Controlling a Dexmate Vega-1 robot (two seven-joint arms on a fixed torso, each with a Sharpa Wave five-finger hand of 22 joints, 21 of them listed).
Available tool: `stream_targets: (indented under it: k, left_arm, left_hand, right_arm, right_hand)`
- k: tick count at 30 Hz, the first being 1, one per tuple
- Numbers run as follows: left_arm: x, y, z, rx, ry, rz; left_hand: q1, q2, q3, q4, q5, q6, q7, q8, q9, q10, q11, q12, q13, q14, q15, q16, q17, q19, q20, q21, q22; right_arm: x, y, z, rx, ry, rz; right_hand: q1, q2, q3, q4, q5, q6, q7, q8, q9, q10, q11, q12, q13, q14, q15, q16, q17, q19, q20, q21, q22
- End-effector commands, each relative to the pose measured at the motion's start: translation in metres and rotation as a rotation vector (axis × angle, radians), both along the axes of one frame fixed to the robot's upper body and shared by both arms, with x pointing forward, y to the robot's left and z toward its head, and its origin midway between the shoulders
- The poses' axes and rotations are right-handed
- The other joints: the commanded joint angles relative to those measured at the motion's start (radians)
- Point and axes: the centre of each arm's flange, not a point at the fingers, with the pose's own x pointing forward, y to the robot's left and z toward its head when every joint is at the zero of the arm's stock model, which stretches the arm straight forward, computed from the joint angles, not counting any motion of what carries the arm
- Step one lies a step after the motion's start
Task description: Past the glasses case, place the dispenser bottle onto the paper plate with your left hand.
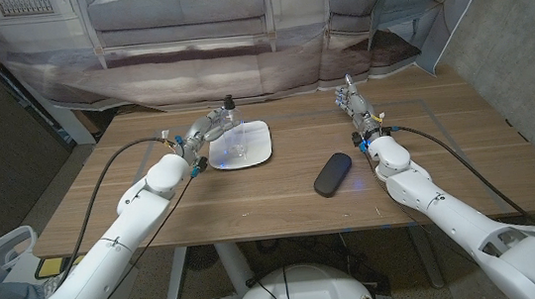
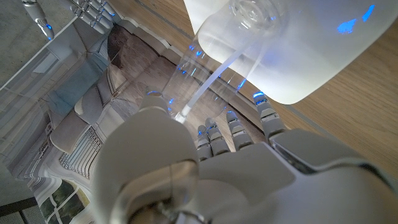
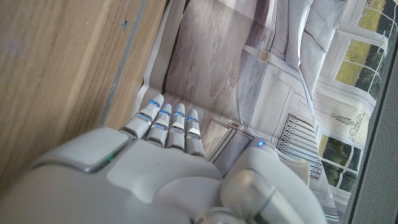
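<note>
dispenser bottle [image 1: 228, 124] gripped by left hand [image 1: 204, 131] over paper plate [image 1: 260, 150] | glasses case [image 1: 332, 175] nearer, apart | right hand [image 1: 355, 103] empty, fingers straight

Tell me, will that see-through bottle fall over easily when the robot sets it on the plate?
Probably, a bit. The dispenser bottle looks tall and narrow with a dark pump on top, so it may tip. It looks clear and mostly empty, so likely light. The paper plate is thin and may wobble. The left hand holds it now.

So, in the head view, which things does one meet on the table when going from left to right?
Left hand holding the clear dispenser bottle → paper plate → glasses case → right hand.
</note>
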Motion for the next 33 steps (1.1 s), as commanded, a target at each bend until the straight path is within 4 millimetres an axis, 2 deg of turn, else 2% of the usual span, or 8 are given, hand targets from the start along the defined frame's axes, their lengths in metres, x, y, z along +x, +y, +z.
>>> stream_targets:
  k: [1,16,22,33]
  left_arm:
    - [-0.003,-0.001,-0.001,-0.003,-0.003,-0.004]
    - [-0.006,-0.006,0.008,0.024,0.000,-0.021]
    - [-0.006,-0.008,0.013,0.036,0.004,-0.022]
    - [-0.007,-0.011,0.016,0.033,0.005,-0.034]
  left_hand:
    - [-0.010,0.002,-0.005,-0.001,0.007,-0.005,0.000,0.001,0.000,-0.004,-0.006,0.002,0.002,-0.007,-0.001,-0.002,0.002,-0.011,0.004,0.000,0.005]
    - [-0.014,0.000,-0.007,-0.001,0.009,-0.018,-0.003,0.004,0.000,-0.022,0.007,0.004,-0.002,-0.023,0.007,0.000,-0.001,-0.019,0.004,-0.002,0.005]
    - [-0.025,-0.008,-0.015,0.002,0.010,-0.033,-0.003,0.003,-0.001,-0.039,0.019,0.003,-0.005,-0.036,0.012,0.000,-0.004,-0.030,0.005,-0.005,0.005]
    - [-0.046,-0.022,-0.029,0.010,0.011,-0.043,0.002,0.005,-0.002,-0.049,0.024,0.005,-0.009,-0.050,0.018,0.000,-0.008,-0.041,0.005,-0.008,0.004]
  right_arm:
    - [-0.004,-0.002,-0.001,0.002,-0.007,-0.005]
    - [-0.014,-0.008,-0.001,0.015,-0.021,-0.020]
    - [-0.015,-0.010,-0.003,0.011,-0.024,-0.021]
    - [-0.015,-0.013,-0.006,0.020,-0.024,-0.024]
  right_hand:
    - [0.007,0.008,-0.009,-0.001,0.001,0.008,-0.007,0.001,0.005,0.009,-0.001,0.004,0.006,0.006,0.000,0.000,0.004,0.006,0.001,0.002,0.003]
    - [0.009,0.008,-0.010,-0.003,0.001,0.008,-0.008,0.001,0.005,0.011,0.002,0.004,0.006,0.005,0.002,0.000,0.004,0.004,0.002,0.002,0.003]
    - [0.010,0.009,-0.011,-0.003,0.001,0.008,-0.009,0.000,0.005,0.010,0.003,0.003,0.006,0.004,0.004,-0.001,0.004,0.004,0.003,0.002,0.003]
    - [0.011,0.010,-0.012,-0.004,0.000,0.007,-0.012,0.000,0.005,0.011,0.002,0.003,0.006,0.005,0.005,-0.001,0.004,0.003,0.003,0.001,0.003]
